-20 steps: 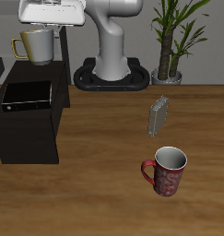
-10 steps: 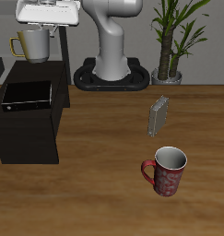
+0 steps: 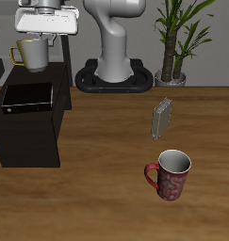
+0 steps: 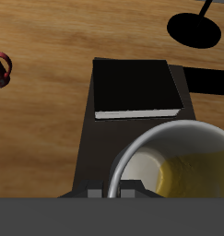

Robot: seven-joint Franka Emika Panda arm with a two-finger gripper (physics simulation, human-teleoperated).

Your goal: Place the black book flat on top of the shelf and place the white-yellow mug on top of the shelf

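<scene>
The white two-finger gripper (image 3: 38, 35) is hanging over the back end of the low black box-like shelf (image 3: 26, 132), gripping the off-white mug with the yellow handle and yellowish-olive inside (image 3: 33, 53) by its rim — the mug is sitting upright between the fingers, handle pointing away from the robot's base column. From the exterior view I cannot tell whether the mug's base is touching the shelf top or is just above it. The wrist view is looking straight down into the mug's opening (image 4: 178, 166), which is filling the lower right part of that picture.

The small thick black hardcover book (image 3: 27, 97) is lying flat on the shelf top, nearer the table's front edge than the mug, its thin white page edge showing along one side (image 4: 136, 114).

Out on the wooden table (image 3: 125, 198), well apart from the shelf, a grey ribbed book-like block (image 3: 162, 118) is standing on edge, and a red patterned mug with a grey inside (image 3: 170, 175) is standing upright closer to the front edge.
</scene>
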